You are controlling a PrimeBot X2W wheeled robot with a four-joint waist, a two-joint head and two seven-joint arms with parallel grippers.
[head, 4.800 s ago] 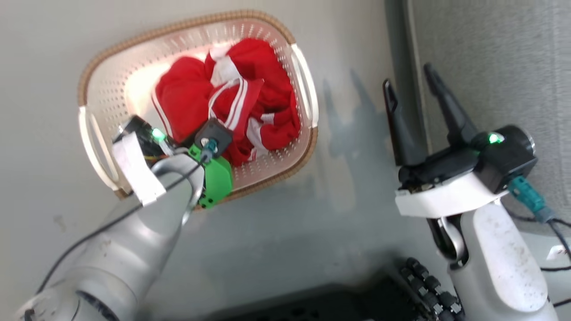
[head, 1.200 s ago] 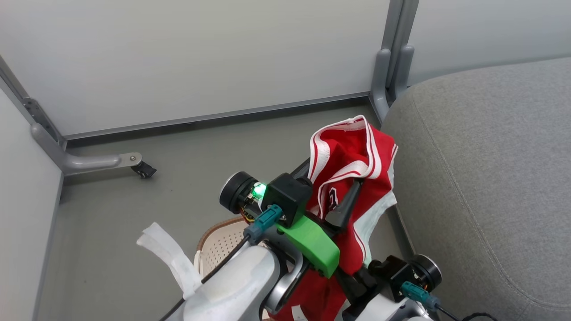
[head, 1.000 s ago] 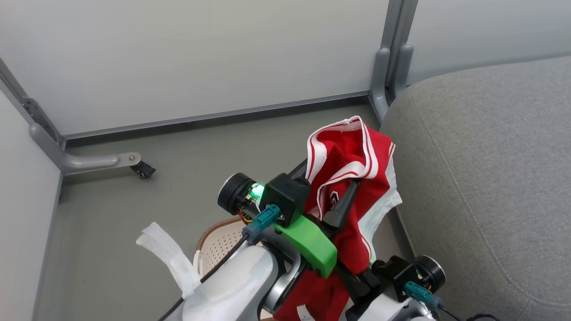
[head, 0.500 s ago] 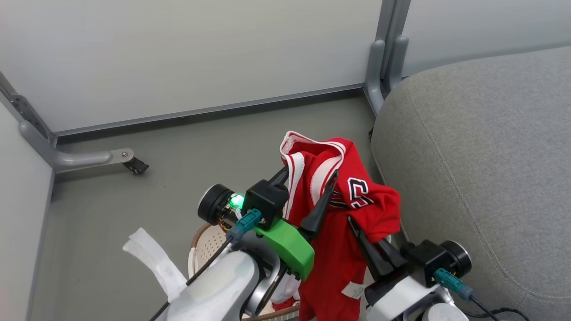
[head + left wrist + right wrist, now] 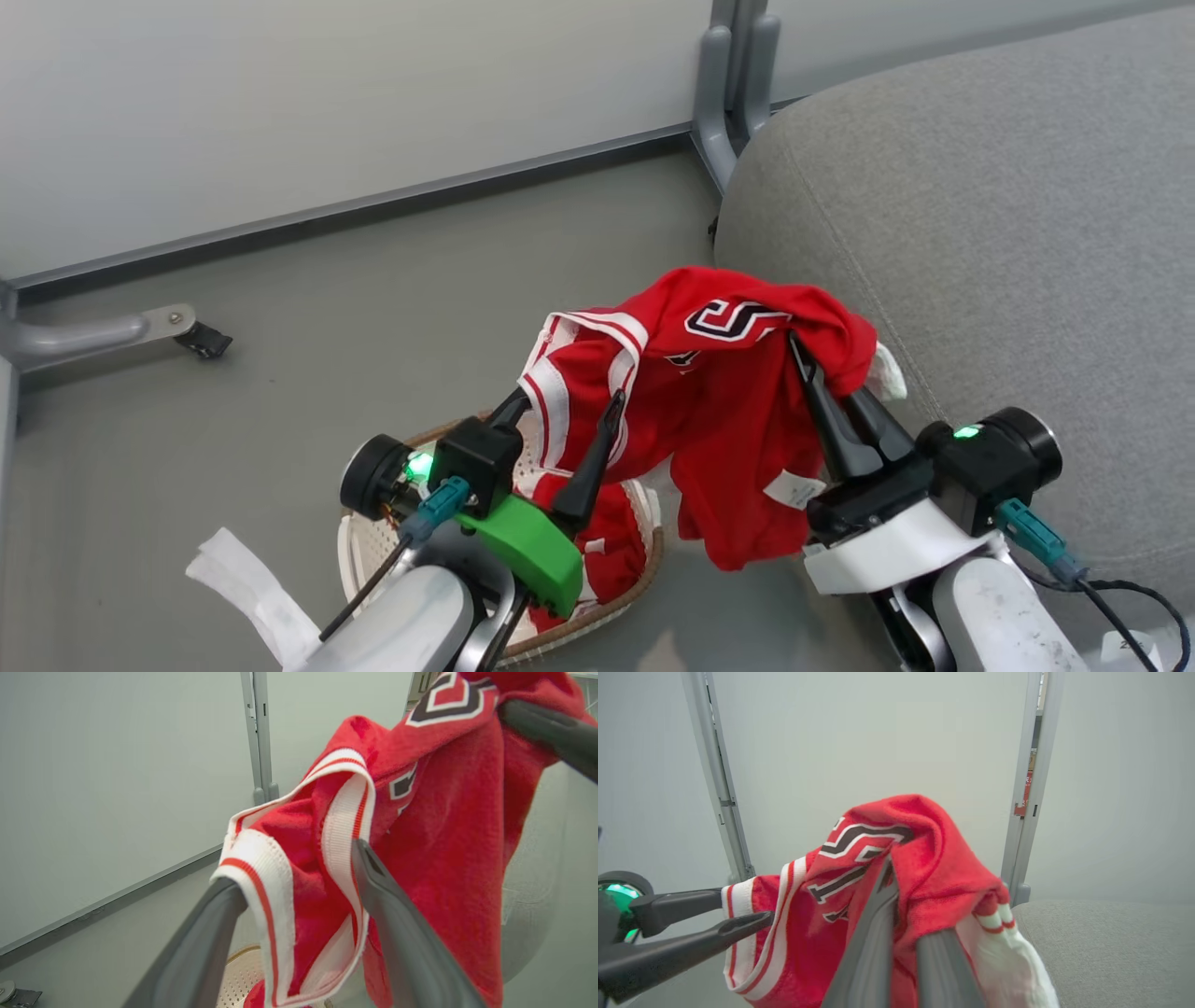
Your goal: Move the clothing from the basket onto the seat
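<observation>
Between the grippers, head view: the clothing point(image 5: 719, 401), a red jersey, hangs stretched from the left gripper point(image 5: 569, 403) to the right gripper point(image 5: 823, 387).
Below the left gripper: the basket point(image 5: 364, 546), holding a second red garment point(image 5: 611, 546).
Right of the right gripper: the seat point(image 5: 980, 233), close by; the jersey is not yet laid on it.
Left wrist view: the left gripper point(image 5: 294, 877) has its fingers spread, with the striped hem draped across them.
Right wrist view: the right gripper point(image 5: 908, 905) is pinched closed on a jersey fold, with the seat point(image 5: 1101, 942) just beyond.
Progress, my reading: one garment is out of the basket and none is on the seat.
</observation>
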